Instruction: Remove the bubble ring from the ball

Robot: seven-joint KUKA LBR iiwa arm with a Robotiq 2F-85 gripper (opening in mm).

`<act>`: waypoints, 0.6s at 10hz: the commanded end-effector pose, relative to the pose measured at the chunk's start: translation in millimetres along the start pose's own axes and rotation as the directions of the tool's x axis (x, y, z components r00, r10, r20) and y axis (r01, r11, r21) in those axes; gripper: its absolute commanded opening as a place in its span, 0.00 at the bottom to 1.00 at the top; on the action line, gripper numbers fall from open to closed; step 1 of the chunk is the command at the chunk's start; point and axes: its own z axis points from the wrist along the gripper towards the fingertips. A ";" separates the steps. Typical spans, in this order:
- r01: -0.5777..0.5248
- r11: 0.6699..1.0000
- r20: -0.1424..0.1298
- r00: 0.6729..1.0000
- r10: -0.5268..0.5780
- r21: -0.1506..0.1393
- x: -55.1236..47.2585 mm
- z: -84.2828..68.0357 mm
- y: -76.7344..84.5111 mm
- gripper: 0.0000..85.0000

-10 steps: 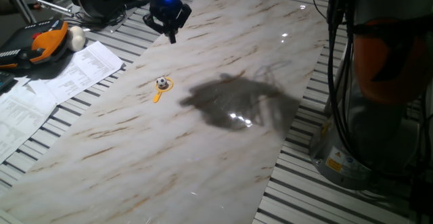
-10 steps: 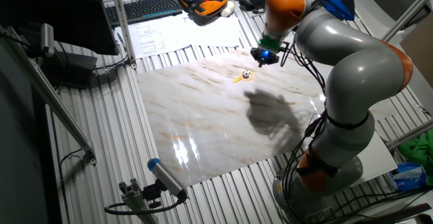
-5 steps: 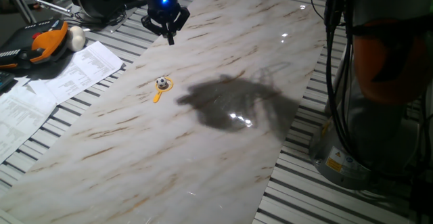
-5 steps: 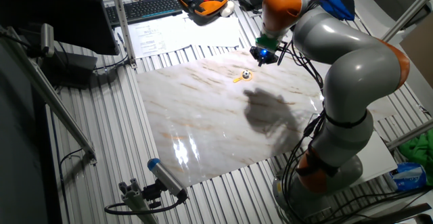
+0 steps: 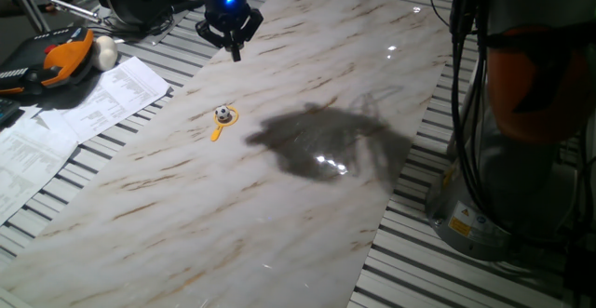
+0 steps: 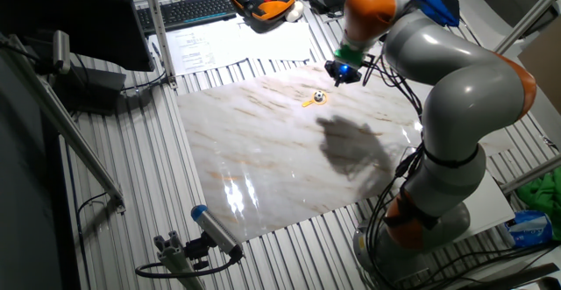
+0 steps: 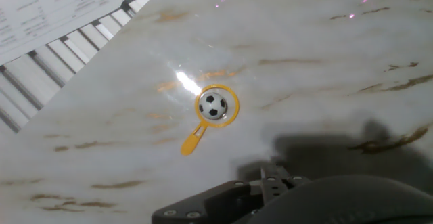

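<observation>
The tiny football-patterned ball (image 7: 214, 105) sits inside the loop of the orange-yellow bubble ring (image 7: 191, 141), which lies flat on the marble board (image 5: 307, 215). They show in one fixed view as the ball (image 5: 223, 113) and the ring (image 5: 217, 133), and in the other as the ball (image 6: 319, 96) and the ring (image 6: 308, 102). My gripper (image 5: 235, 49) hovers above the board's far end, well apart from them, its fingers drawn together and empty. It also shows in the other fixed view (image 6: 342, 75). In the hand view only its dark body shows at the bottom edge.
Paper sheets (image 5: 84, 103) lie left of the board on the slatted table. A big orange-and-black tool (image 5: 56, 61) and a plain whitish ball (image 5: 105, 55) sit beyond them. The robot's base (image 5: 494, 178) stands at the right. A keyboard (image 6: 197, 10) lies at the back.
The gripper stayed in place above the far end of the board. The ring and the ball have not moved.
</observation>
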 end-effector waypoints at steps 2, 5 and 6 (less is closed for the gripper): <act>-0.022 1.000 -0.031 0.999 0.022 0.012 0.0 -0.1 0.2 0.00; -0.066 0.998 -0.048 0.997 0.067 0.007 0.0 -0.1 0.2 0.00; -0.072 0.997 -0.050 0.996 0.073 0.014 0.0 -0.1 0.2 0.20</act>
